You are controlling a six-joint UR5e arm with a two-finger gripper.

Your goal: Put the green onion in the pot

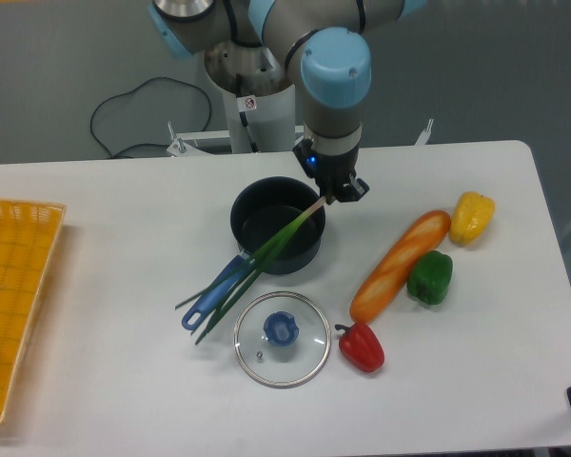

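The green onion (266,255) lies slanted across the pot (246,211). Its pale end is up at the pot's right rim, and its dark leaves trail down-left over the rim and the blue handle (207,297) onto the table. The pot is a dark round saucepan in the middle of the table. My gripper (338,193) hangs just above the pot's right rim and is shut on the onion's pale end. The fingertips are mostly hidden under the wrist.
A glass lid with a blue knob (283,338) lies in front of the pot. To the right are a long orange loaf (400,265), a green pepper (430,278), a yellow pepper (473,217) and a red pepper (362,347). A yellow basket (14,286) sits at the left edge.
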